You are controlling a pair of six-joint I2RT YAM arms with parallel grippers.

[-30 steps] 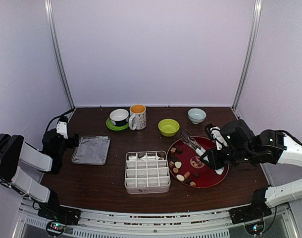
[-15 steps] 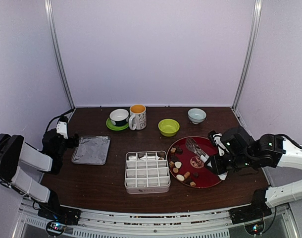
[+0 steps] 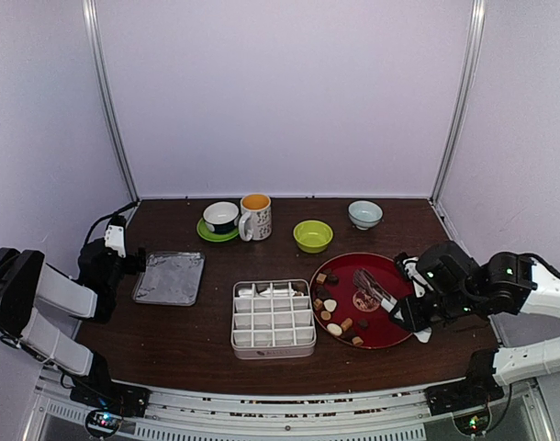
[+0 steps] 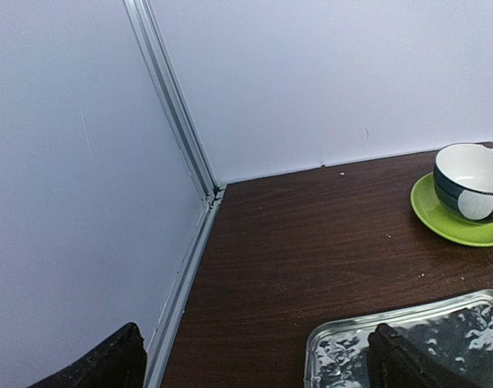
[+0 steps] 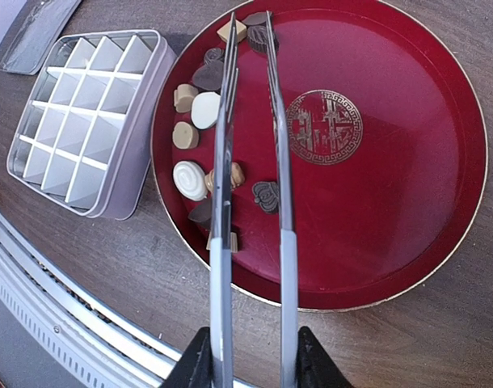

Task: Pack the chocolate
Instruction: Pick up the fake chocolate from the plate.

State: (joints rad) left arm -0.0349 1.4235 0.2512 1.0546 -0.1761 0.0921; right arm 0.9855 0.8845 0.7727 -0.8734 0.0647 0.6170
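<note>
Several pieces of chocolate (image 3: 330, 303), brown, dark and cream, lie on the left side of a round red plate (image 3: 392, 268). The wrist view shows them (image 5: 204, 109) along the left rim of that plate (image 5: 392, 162). My right gripper (image 3: 413, 309) (image 5: 250, 360) is shut on the handle end of metal tongs (image 3: 372, 287) (image 5: 278, 162). The tong arms stand apart over the plate, with nothing between their tips. A white box of empty compartments (image 3: 273, 317) (image 5: 85, 121) sits left of the plate. My left gripper (image 3: 133, 262) (image 4: 254, 356) is open at the far left.
A foil tray (image 3: 170, 277) (image 4: 408, 339) lies by the left gripper. Along the back stand a cup on a green saucer (image 3: 221, 218) (image 4: 473, 182), a mug (image 3: 256, 216), a green bowl (image 3: 313, 235) and a pale bowl (image 3: 364, 213). The table's near edge runs just below the plate.
My right arm has drawn back toward the right and near side, carrying the tongs from the plate's far edge to over its middle. The left arm has not moved.
</note>
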